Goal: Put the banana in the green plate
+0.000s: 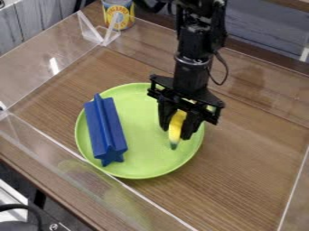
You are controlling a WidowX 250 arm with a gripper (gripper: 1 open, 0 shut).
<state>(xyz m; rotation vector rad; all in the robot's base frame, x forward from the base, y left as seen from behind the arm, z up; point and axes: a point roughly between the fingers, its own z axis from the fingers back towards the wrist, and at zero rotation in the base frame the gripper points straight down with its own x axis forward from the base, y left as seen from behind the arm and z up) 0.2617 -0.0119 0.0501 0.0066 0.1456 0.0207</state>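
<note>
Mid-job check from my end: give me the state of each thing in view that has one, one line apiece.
Pincer: shut, low over the right part of the plate, at the banana
Banana: within the green plate's outline, at the pincer; whether it touches the plate, cannot tell
Green plate: face up, on the table
Blue block: lying lengthwise on the plate's left part
Can: upright, at the back
</note>
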